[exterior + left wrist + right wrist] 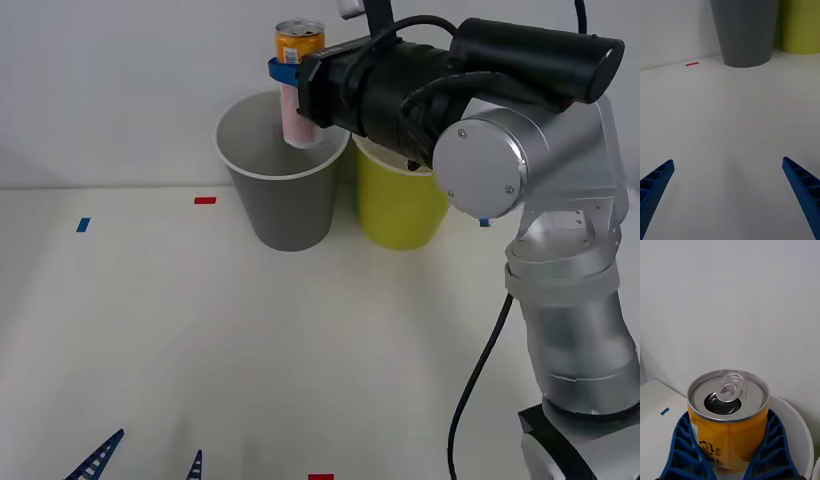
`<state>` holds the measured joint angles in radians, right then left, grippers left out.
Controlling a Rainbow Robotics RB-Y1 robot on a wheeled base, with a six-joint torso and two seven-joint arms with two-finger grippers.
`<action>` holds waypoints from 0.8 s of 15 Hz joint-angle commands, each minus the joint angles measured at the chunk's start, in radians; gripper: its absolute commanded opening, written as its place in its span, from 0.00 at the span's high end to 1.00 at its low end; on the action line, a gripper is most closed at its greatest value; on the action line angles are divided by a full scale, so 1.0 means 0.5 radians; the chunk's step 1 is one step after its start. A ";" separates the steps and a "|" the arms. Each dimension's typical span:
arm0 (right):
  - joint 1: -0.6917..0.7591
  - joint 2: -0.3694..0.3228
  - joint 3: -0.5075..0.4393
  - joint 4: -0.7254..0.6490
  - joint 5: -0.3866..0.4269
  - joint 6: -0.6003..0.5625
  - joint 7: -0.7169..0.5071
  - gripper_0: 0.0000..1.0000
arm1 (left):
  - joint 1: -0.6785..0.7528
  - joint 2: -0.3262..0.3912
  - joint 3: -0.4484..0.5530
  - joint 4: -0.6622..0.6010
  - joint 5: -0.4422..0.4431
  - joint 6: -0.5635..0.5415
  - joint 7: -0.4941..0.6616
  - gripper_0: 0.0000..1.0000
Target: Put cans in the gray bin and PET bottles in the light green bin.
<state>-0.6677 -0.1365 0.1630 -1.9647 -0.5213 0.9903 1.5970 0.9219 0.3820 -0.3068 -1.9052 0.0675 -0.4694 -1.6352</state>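
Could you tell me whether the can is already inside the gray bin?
Not yet: the right gripper holds the can upright over the gray bin, its base about at the rim.

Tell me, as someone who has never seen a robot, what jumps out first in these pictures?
The orange-topped can catches the eye, pinched upright in the right gripper above the open mouth of the gray bin at the table's far side. Right beside that bin stands the light green bin, half hidden behind the bulky arm. The left gripper waits open at the near edge of the table.
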 commanded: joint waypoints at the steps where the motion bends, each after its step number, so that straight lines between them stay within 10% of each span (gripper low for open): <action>1: -0.051 0.000 0.057 0.202 -0.013 -0.256 0.018 0.97 | 0.000 0.000 0.000 0.000 0.000 0.000 0.000 0.00; 12: -0.263 0.025 0.153 0.828 0.049 -0.815 0.043 1.00 | 0.000 0.000 0.000 0.000 0.000 0.000 0.000 0.00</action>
<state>-0.7969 -0.1250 0.2388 -1.5693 -0.4992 0.6038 1.6163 0.9219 0.3820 -0.3068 -1.9052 0.0675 -0.4694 -1.6352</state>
